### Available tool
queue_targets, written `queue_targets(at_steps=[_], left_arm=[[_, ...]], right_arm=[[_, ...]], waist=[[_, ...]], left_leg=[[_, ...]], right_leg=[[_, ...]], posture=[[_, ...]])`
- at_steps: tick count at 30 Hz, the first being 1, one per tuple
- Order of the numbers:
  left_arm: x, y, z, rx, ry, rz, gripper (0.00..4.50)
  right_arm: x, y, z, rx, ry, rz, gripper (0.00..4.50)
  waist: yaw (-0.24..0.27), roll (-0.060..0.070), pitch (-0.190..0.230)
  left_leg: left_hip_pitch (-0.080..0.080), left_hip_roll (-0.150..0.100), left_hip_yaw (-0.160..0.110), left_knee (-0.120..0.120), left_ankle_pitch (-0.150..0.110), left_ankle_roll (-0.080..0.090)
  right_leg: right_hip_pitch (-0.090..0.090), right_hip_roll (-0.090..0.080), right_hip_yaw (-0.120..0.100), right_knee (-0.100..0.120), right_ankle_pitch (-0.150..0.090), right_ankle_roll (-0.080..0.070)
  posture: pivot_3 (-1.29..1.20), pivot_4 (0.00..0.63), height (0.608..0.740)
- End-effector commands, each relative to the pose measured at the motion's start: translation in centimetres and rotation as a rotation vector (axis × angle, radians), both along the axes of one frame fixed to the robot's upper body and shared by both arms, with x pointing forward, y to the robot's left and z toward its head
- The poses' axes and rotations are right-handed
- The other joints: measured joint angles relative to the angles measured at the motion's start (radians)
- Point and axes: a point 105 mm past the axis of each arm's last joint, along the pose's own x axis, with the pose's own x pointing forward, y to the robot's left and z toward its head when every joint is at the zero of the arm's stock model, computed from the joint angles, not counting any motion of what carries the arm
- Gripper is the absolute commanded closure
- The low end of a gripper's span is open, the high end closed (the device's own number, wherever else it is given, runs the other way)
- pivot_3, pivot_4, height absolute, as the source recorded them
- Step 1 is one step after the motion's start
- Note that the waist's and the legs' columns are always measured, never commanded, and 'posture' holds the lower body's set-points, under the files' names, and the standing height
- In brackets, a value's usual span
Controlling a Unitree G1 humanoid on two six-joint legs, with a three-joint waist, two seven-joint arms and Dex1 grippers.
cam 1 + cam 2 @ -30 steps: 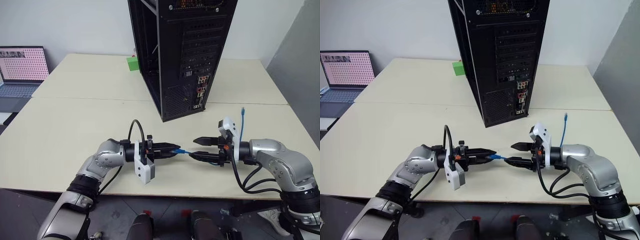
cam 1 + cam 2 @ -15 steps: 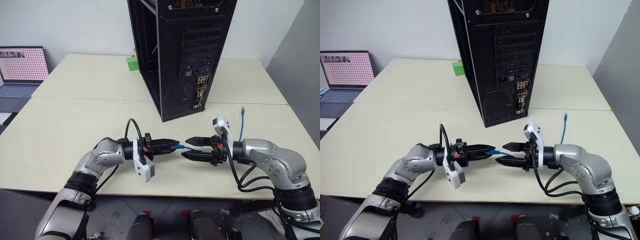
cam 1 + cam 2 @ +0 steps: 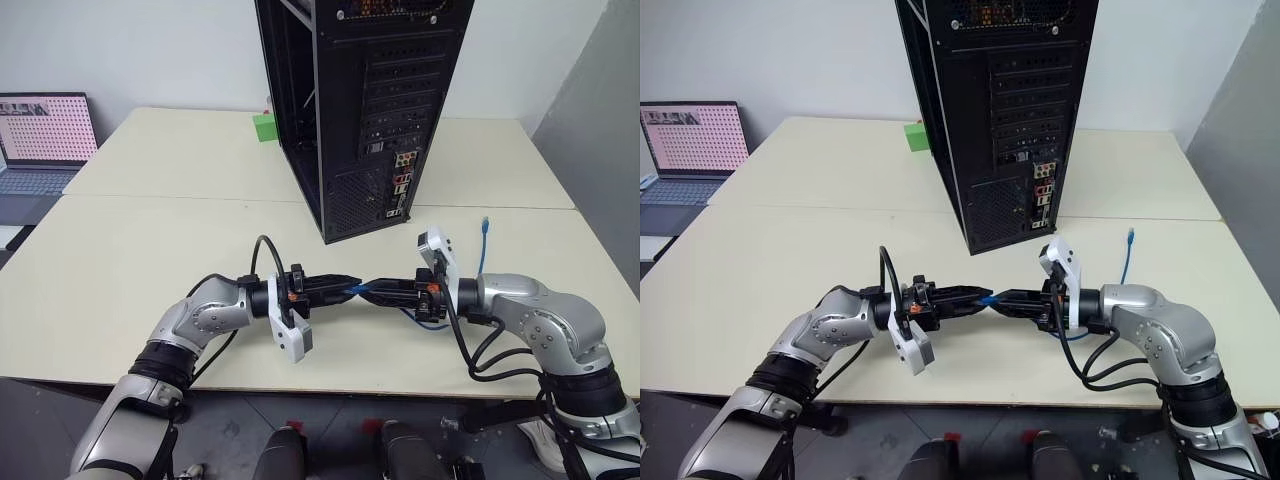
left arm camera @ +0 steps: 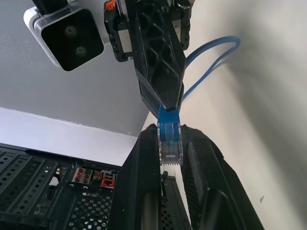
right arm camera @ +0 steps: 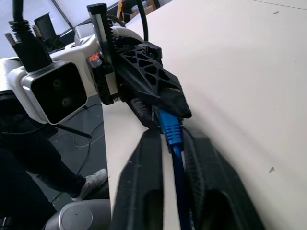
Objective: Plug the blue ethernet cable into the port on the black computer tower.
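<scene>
My right gripper has just closed on the blue ethernet cable beside the left gripper's pinched plug: handover underway.

Blue ethernet cable plug hangs before the upright black computer tower.

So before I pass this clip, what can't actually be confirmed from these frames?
- Which socket is the port: in both eye views the connectors on the black computer tower are too small to tell apart.
- The plug's latch side: hidden by the left gripper in the left wrist view.
</scene>
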Motion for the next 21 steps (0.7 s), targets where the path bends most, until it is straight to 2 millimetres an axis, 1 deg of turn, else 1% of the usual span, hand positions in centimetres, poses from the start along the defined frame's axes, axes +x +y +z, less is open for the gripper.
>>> queue_targets(at_steps=[1,7,9,11,12,14,17,18,20,21], left_arm=[[-0.2,-0.4,0.6,-0.018,-0.030,-0.015,4.20],[0.1,-0.6,0.6,-0.043,-0.014,0.001,4.20],[0.1,-0.5,0.3,-0.034,0.015,0.007,3.50],[0.1,-0.5,0.1,-0.031,0.031,0.008,3.40],[0.1,-0.5,0.1,-0.032,0.038,0.007,3.08],[0.5,-0.3,-0.2,-0.032,0.088,0.035,2.65],[1.7,0.5,-0.1,-0.077,0.176,0.126,2.05],[2.0,0.8,-0.2,-0.084,0.213,0.161,1.90],[2.7,1.2,-0.4,-0.129,0.318,0.234,1.43],[3.1,1.3,-0.5,-0.165,0.386,0.280,1.30]], right_arm=[[-0.3,0.8,1.1,0.024,-0.033,0.044,4.50],[0.0,0.3,0.9,-0.001,-0.006,0.049,4.50],[0.0,0.2,0.8,-0.012,0.001,0.052,4.50],[0.1,0.0,0.8,-0.019,0.004,0.054,4.50],[0.1,-0.1,0.7,-0.023,0.004,0.052,4.50],[0.5,-0.5,0.7,-0.038,-0.010,0.029,4.50],[1.0,-1.5,0.8,-0.066,-0.052,-0.022,4.50],[1.4,-2.1,1.0,-0.073,-0.073,-0.068,4.50],[2.6,-3.3,1.5,-0.084,-0.133,-0.179,4.50],[3.3,-3.8,1.9,-0.084,-0.162,-0.244,4.50]], waist=[[0.000,0.000,0.000],[0.000,0.000,0.000],[0.000,0.000,0.000],[0.000,0.000,0.000],[0.000,0.000,0.000],[0.000,0.000,0.000],[-0.001,0.000,0.000],[-0.001,0.000,0.000],[-0.001,0.000,0.000],[-0.001,0.000,0.000]], left_leg=[[0.000,0.000,0.000,0.000,0.000,0.000],[0.000,0.000,0.000,0.000,0.000,0.000],[0.000,0.000,0.000,0.000,0.000,0.000],[0.000,0.000,0.000,0.000,0.000,0.000],[0.000,0.000,0.000,0.000,0.000,0.000],[0.000,0.000,0.000,0.000,0.000,0.000],[0.000,0.000,0.000,0.000,0.000,0.000],[0.000,0.000,0.000,0.000,0.000,0.000],[0.000,0.000,0.000,0.000,0.000,0.000],[0.000,0.000,0.000,0.000,0.000,0.000]], right_leg=[[0.000,0.000,0.000,0.000,0.000,0.000],[0.000,0.000,0.000,0.000,0.000,0.000],[0.000,0.000,0.000,0.000,0.000,0.000],[0.000,0.000,0.000,0.000,0.000,0.000],[0.000,0.000,0.000,0.000,0.000,0.000],[0.000,0.000,0.000,0.000,0.000,0.000],[0.000,0.000,0.000,0.000,0.000,0.000],[0.000,0.000,0.000,0.000,0.000,0.000],[0.000,0.000,0.000,0.000,0.000,0.000],[0.000,0.000,0.000,0.000,0.000,0.000]], posture=[[0.00,0.150,0.740],[0.00,0.150,0.740],[0.00,0.150,0.740],[0.00,0.150,0.740],[0.00,0.150,0.740],[0.00,0.150,0.740],[0.00,0.150,0.740],[0.00,0.150,0.740],[0.00,0.150,0.740],[0.00,0.150,0.740]])
